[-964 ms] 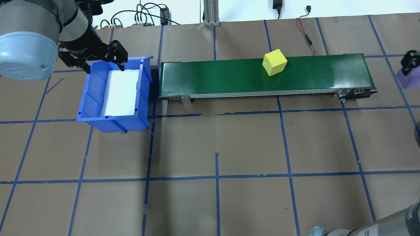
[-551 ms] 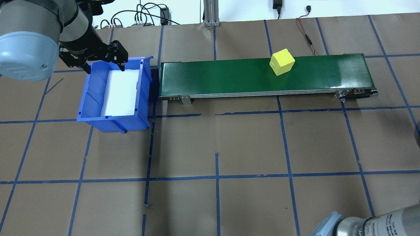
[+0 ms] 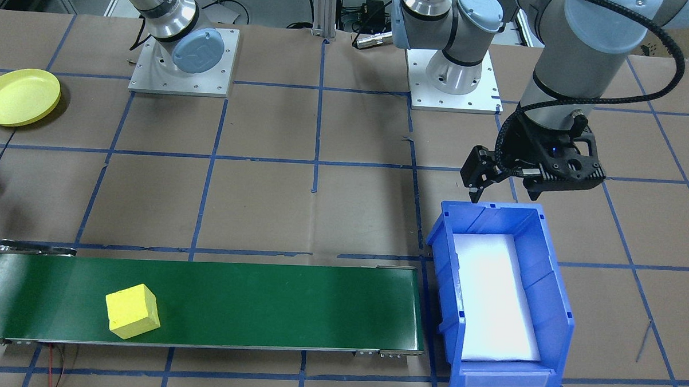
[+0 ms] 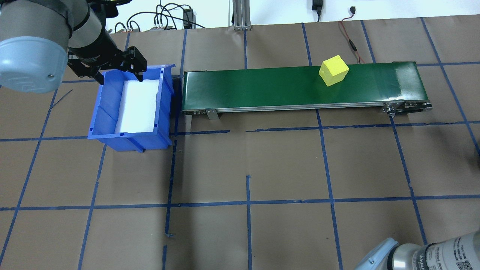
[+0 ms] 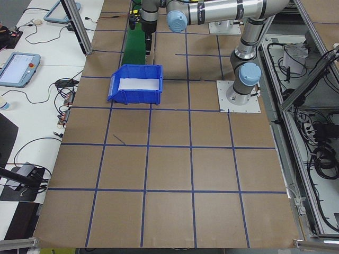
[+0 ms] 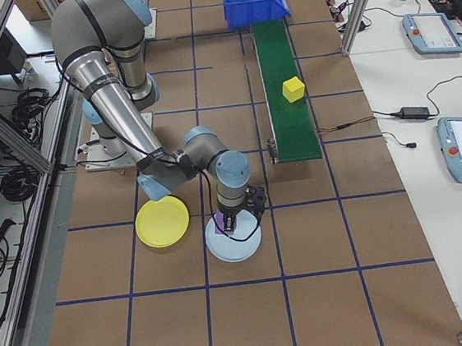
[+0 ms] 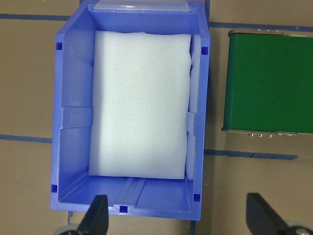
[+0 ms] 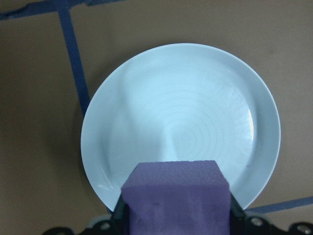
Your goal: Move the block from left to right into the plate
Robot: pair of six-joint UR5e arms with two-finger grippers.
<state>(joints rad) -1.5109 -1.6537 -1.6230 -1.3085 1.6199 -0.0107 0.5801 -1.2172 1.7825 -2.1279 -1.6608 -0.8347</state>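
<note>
R gripper (image 8: 176,215) clamps purple block (image 8: 175,193) over pale plate (image 8: 195,122), fingertips hidden; L gripper (image 4: 118,75) wide.

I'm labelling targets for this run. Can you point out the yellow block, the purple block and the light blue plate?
yellow block (image 4: 333,70), overhead exterior view, top face.
purple block (image 8: 176,196), right wrist view, top face.
light blue plate (image 8: 195,117), right wrist view, bare centre.

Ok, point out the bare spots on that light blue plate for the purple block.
The round light blue plate is bare all over; its centre lies just ahead of the purple foam block held in the right gripper. The round yellow plate beside it is also bare.
</note>
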